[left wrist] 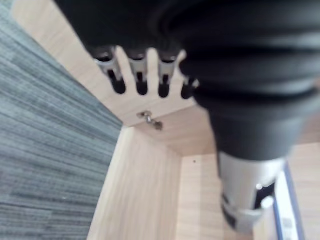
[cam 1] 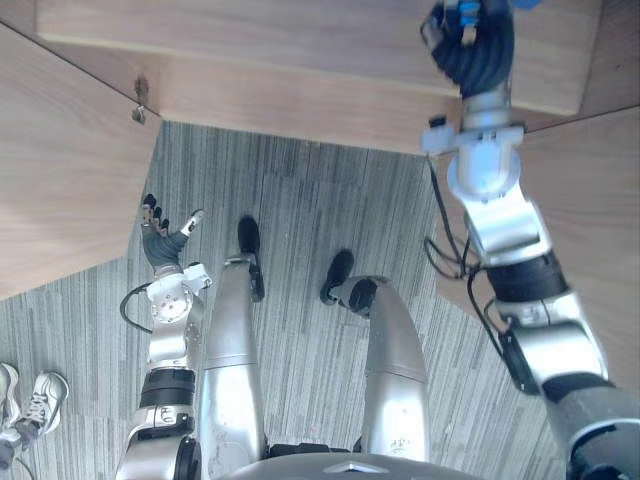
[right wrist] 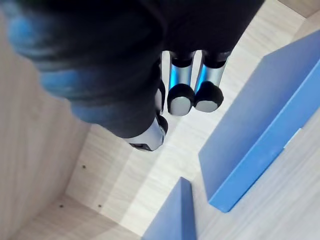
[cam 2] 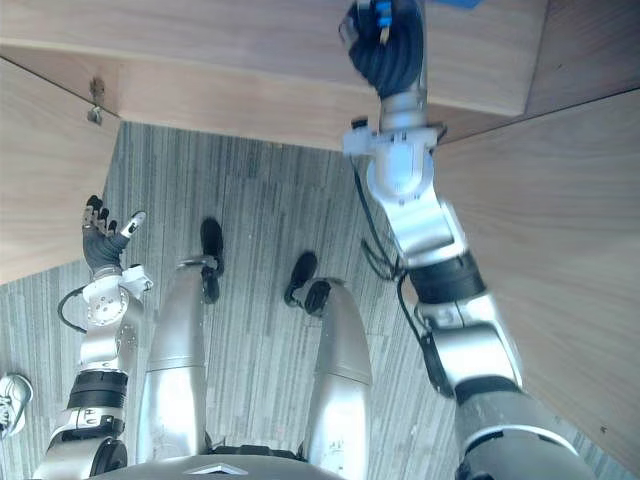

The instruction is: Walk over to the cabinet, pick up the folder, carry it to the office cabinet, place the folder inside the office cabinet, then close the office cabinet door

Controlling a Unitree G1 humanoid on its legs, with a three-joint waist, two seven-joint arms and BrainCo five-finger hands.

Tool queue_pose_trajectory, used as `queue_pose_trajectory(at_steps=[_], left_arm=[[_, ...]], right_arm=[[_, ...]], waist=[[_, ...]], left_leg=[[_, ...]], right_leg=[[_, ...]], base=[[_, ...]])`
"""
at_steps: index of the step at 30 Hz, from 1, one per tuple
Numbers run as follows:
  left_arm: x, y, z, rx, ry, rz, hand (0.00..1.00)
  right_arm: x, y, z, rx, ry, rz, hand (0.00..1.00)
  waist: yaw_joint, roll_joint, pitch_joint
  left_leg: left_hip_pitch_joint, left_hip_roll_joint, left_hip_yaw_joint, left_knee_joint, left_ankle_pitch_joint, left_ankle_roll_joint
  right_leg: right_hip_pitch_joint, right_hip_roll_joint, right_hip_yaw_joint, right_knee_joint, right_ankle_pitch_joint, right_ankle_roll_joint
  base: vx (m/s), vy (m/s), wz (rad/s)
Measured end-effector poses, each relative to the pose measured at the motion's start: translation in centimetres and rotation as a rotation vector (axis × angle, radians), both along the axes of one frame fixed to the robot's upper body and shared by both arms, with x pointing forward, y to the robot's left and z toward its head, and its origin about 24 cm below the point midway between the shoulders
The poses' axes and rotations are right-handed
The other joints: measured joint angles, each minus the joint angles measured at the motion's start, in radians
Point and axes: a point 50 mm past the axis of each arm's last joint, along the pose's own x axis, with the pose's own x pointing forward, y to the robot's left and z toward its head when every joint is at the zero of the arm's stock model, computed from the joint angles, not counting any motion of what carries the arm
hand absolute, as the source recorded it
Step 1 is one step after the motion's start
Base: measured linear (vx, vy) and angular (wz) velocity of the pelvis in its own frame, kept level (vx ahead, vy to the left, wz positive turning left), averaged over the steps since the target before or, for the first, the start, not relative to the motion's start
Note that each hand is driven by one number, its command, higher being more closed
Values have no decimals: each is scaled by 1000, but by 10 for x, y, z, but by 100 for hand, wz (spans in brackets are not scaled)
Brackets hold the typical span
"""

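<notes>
Both left hand (cam 1: 160, 247) and right hand (right wrist: 181, 82) are holding nothing, fingers relaxed; folder (right wrist: 260, 125) is looking stiff, light, smooth: pinch its free edge

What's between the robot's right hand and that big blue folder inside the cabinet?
Only bare wood. In the right wrist view, the right hand shows apart from the folder, with just the pale shelf in the gap.

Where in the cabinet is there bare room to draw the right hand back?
Bare shelf runs between the side wall and the blue folder, past the right hand. It is tight where a second blue edge stands close to the folder.
</notes>
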Motion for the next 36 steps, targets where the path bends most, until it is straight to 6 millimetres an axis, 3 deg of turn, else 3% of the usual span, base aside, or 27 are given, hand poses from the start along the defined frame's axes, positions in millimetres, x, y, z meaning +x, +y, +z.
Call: queue_pose_trajectory(at_steps=[4,7,11,15,17,20,23,28,29,36], left_arm=[[-13,-2,-28,29,119,-23,0],[-35,-4,-62,17,256,-49,0],[-60,-10,-96,8,404,-83,0],[-83,-15,-127,11,566,-126,0],[-96,-19,-141,35,647,-156,0],[-108,-21,-156,47,735,-182,0],[-118,-21,-165,54,795,-199,0],[-135,-21,-177,70,874,-212,0],[-137,-21,-178,73,882,-214,0],[-161,-21,-194,51,1001,-214,0]], right_arm=[[-22,5,-59,40,158,87,100],[-41,10,-110,55,347,146,100],[-64,14,-157,69,538,158,100],[-82,18,-217,106,801,128,100],[-93,17,-260,90,990,78,100],[-103,8,-306,113,1195,-14,100],[-112,-8,-335,142,1336,-108,100],[-133,-29,-372,221,1521,-255,100],[-133,-30,-374,238,1531,-265,0],[-160,-43,-399,333,1683,-394,0]], waist=[[-20,-5,-59],[-30,-20,-111],[-38,-27,-177],[-50,-33,-223],[-59,-32,-268],[-71,-25,-299],[-85,-8,-311],[-89,16,-353],[-89,18,-354],[-92,22,-378]], left_leg=[[150,-5,14,-70,-14,2],[315,-13,40,-143,-24,5],[457,-15,63,-217,-31,5],[597,-19,91,-311,-24,1],[666,-24,101,-384,-2,-5],[761,-31,117,-513,54,-11],[852,-45,137,-648,116,-10],[967,-61,174,-778,166,-9],[977,-63,176,-787,168,-10],[1048,-79,199,-856,188,-17]], right_leg=[[160,10,-5,-103,12,21],[322,16,-1,-201,23,39],[463,29,4,-299,39,53],[587,40,16,-396,66,63],[648,54,23,-478,98,66],[734,78,35,-618,165,69],[811,94,44,-743,229,75],[905,109,73,-875,296,83],[914,110,77,-885,301,83],[961,114,109,-947,338,90]], base=[[101,28,1],[159,12,-2],[121,16,-7],[80,16,-14],[63,12,-13],[76,19,-15],[38,30,-13],[7,40,-19],[-11,32,-13],[-21,28,-13]])
